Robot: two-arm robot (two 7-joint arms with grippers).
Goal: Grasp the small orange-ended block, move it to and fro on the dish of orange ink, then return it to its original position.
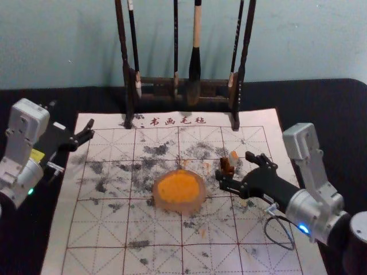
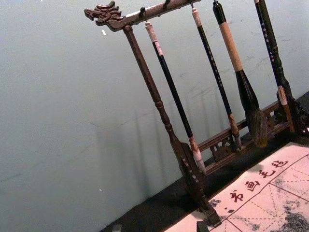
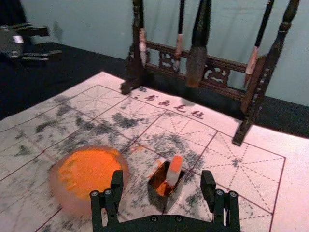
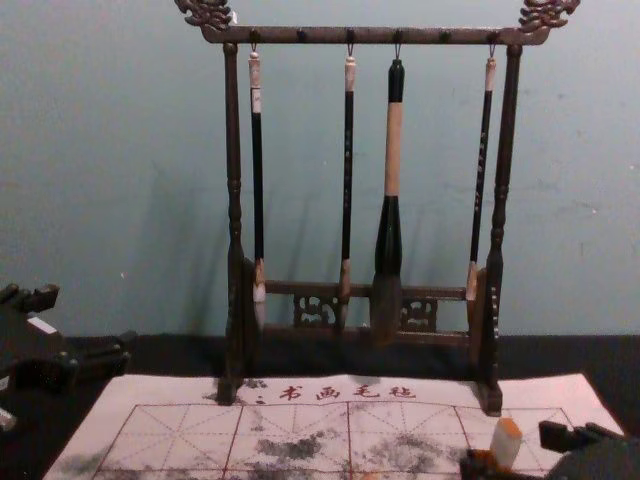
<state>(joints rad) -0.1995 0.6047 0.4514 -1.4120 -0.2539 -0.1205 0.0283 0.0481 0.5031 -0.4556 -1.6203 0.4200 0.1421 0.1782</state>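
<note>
In the head view my right gripper (image 1: 234, 166) is open, its fingers on either side of a small dark holder (image 1: 226, 167) that has the orange-ended block (image 1: 233, 157) in it. The right wrist view shows the block (image 3: 174, 170) leaning upright out of the open-topped holder (image 3: 157, 182), between the spread fingers of the right gripper (image 3: 161, 183), with gaps on both sides. The dish of orange ink (image 1: 179, 191) lies on the mat, left of the holder. My left gripper (image 1: 72, 116) is parked open at the mat's left edge; its tips show low in the left wrist view (image 2: 159, 227).
A dark wooden rack (image 1: 157, 82) with several hanging brushes stands at the mat's back edge, before the wall. The ink-stained, gridded mat (image 1: 103, 229) lies under the dish and holder, on a black-covered table (image 1: 338, 103).
</note>
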